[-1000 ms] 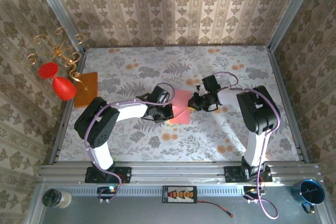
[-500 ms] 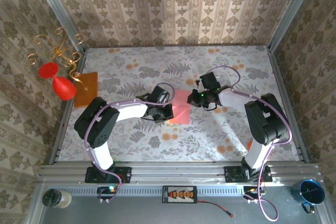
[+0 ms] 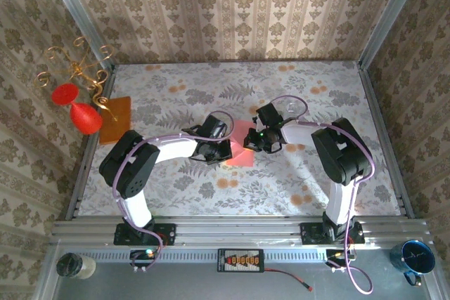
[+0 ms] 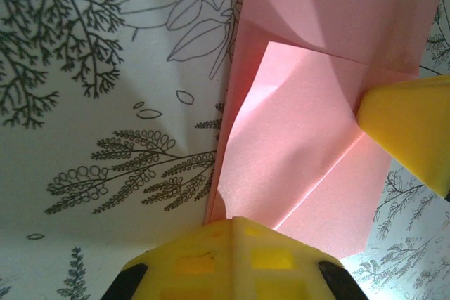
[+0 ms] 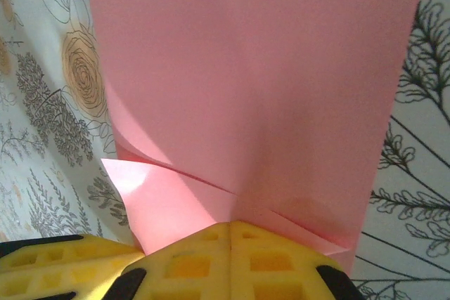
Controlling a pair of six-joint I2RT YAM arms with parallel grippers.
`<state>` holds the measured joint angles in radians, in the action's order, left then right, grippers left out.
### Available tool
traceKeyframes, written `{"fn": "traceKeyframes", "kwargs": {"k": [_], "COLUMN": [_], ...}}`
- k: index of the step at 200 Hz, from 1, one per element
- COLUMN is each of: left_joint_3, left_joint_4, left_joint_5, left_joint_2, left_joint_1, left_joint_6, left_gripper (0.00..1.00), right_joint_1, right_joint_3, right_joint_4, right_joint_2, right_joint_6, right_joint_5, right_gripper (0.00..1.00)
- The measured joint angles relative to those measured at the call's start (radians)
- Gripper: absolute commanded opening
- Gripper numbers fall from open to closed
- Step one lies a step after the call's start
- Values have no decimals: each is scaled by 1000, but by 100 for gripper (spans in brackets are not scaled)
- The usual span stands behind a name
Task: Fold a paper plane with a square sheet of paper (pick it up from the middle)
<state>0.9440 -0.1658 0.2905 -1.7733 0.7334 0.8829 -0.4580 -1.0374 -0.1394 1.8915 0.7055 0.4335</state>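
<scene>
Pink square sheet of paper [image 3: 240, 152], partly folded at frame centre: pressed down by shut left pincer [image 4: 228, 226] and right pincer [image 5: 230, 228]. Next, align edges and press crease flat.

On the table [image 3: 316, 173], covered in a leaf-and-flower print: a pink sheet of paper [image 3: 240, 155] near the middle, partly folded with creased flaps, and a darker orange sheet [image 3: 116, 119] flat at the left edge, well apart.

Left hand [image 3: 226, 150], right hand [image 3: 251, 141] crowd centre; far tabletop [image 3: 211, 79] open; goblets [image 3: 86, 117] block left.
</scene>
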Motion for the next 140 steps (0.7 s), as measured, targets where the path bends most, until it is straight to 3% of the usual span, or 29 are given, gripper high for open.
{"fn": "traceKeyframes", "kwargs": {"k": [80,140], "left_joint_3": [10,82], "left_joint_4": [49,92], "left_joint_5": [27,58], "left_joint_2": [39,-63], "left_joint_1": [5,34], "left_joint_6": [-24,-23], "left_gripper": [0,0], "right_joint_1": [2,2], "right_joint_3": [-2,-2], "right_joint_4": [0,0], "right_joint_2": [6,6], "right_joint_6": [-19,-22], "right_joint_5": [0,1], "right_gripper": [3,3]}}
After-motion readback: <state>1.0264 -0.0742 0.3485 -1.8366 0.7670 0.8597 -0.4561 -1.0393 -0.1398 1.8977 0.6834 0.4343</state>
